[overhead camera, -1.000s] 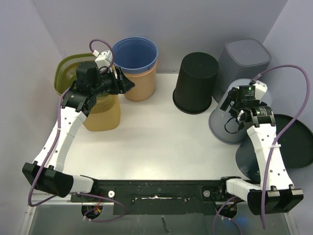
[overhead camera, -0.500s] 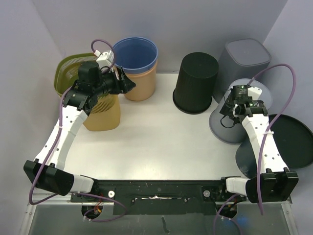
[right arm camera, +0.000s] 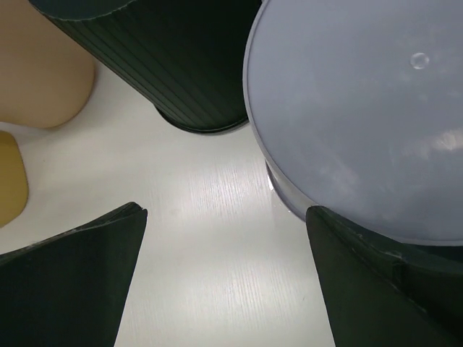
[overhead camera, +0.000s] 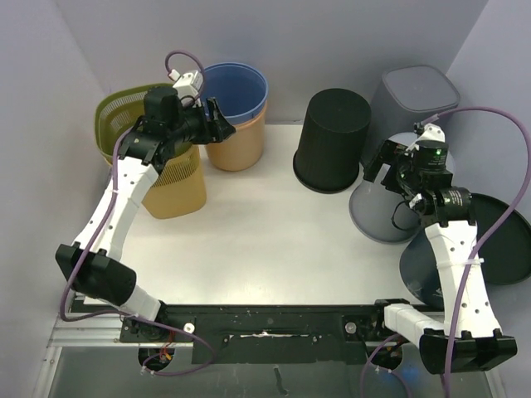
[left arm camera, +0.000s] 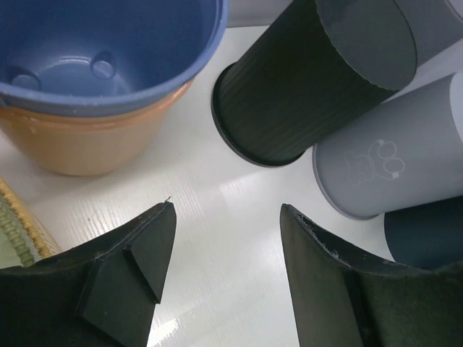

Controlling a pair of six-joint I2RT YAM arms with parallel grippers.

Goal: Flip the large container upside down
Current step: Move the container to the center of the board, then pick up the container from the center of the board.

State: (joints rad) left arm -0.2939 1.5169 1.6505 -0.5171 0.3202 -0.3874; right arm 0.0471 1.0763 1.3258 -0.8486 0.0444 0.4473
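Left tool (overhead camera: 217, 124) released, empty, beside blue bin (overhead camera: 236, 87) near surface's far-left corner. Right tool (overhead camera: 383, 170) released above inverted grey bin (overhead camera: 377, 214), right edge.

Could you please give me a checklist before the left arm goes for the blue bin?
1. The left end effector open and empty: ok.
2. Rim of the blue bin between its jaws: not ok, lies ahead.
3. The blue bin separate from the tan bin: not ok, nested.
4. The black bin apart from the blue bin: ok.
5. The right end effector open, over the grey bin: ok.
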